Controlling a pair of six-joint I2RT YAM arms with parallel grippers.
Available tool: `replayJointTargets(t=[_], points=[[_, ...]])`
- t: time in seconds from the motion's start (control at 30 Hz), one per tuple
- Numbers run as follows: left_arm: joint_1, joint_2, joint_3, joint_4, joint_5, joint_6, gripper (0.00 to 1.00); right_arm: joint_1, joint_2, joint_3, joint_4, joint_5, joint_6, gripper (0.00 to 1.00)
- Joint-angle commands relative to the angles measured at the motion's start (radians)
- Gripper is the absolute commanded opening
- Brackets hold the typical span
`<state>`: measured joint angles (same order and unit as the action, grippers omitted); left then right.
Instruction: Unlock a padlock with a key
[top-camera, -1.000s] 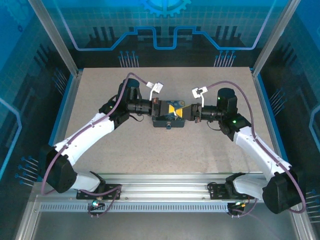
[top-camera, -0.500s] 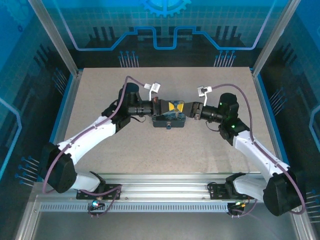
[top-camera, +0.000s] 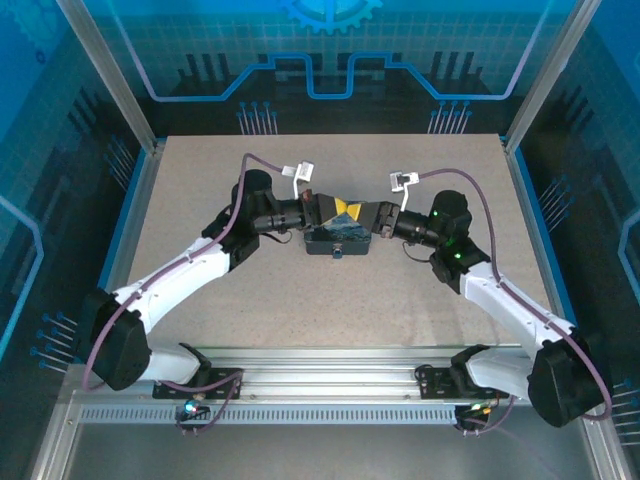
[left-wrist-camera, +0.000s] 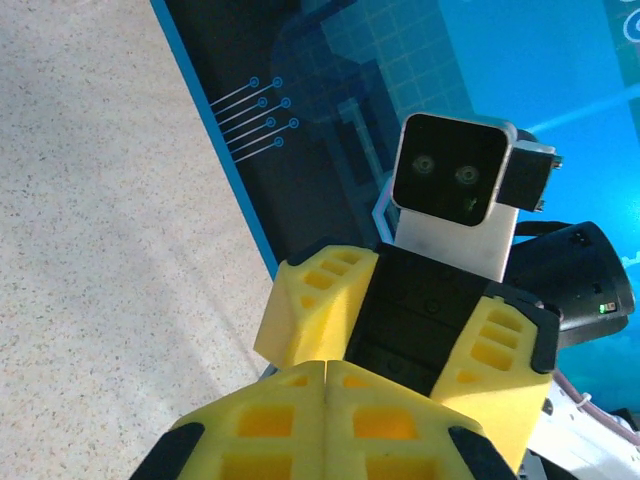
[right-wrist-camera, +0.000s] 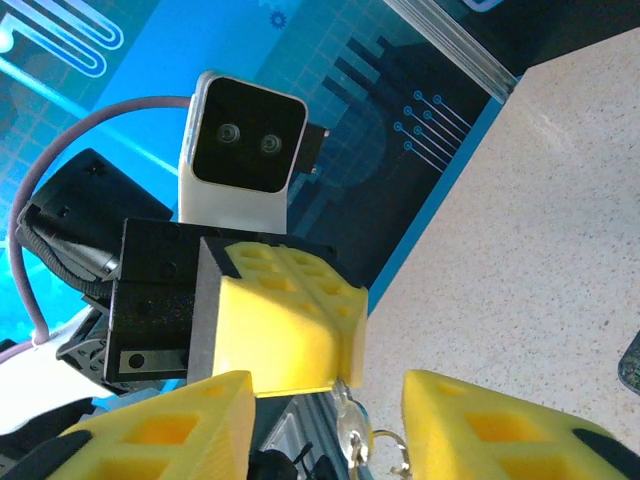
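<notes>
One slim silver metal key (right-wrist-camera: 347, 425) lies between your released right claw's (right-wrist-camera: 328, 395) fingers, at the clenched left claw's (left-wrist-camera: 325, 385) tip. Two claws, one key.

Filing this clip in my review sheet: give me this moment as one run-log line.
left gripper: shut on key | right gripper: open, facing key | position: tip to tip near tin

A speckled beige table (top-camera: 330, 300) bears a blue painted tin (top-camera: 338, 241) mid-surface.
</notes>
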<state>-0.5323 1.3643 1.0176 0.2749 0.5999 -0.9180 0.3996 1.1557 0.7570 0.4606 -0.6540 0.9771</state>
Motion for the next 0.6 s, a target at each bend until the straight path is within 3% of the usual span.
replayJointTargets(t=[0.0, 0.57], points=[[-0.004, -0.037, -0.017, 0.045, -0.024, -0.014, 0.0, 0.016, 0.008, 0.003, 0.046, 0.002, 0.006, 0.43], [-0.004, -0.045, -0.028, 0.063, -0.038, -0.023, 0.0, 0.027, 0.018, -0.007, 0.071, -0.003, 0.017, 0.19]])
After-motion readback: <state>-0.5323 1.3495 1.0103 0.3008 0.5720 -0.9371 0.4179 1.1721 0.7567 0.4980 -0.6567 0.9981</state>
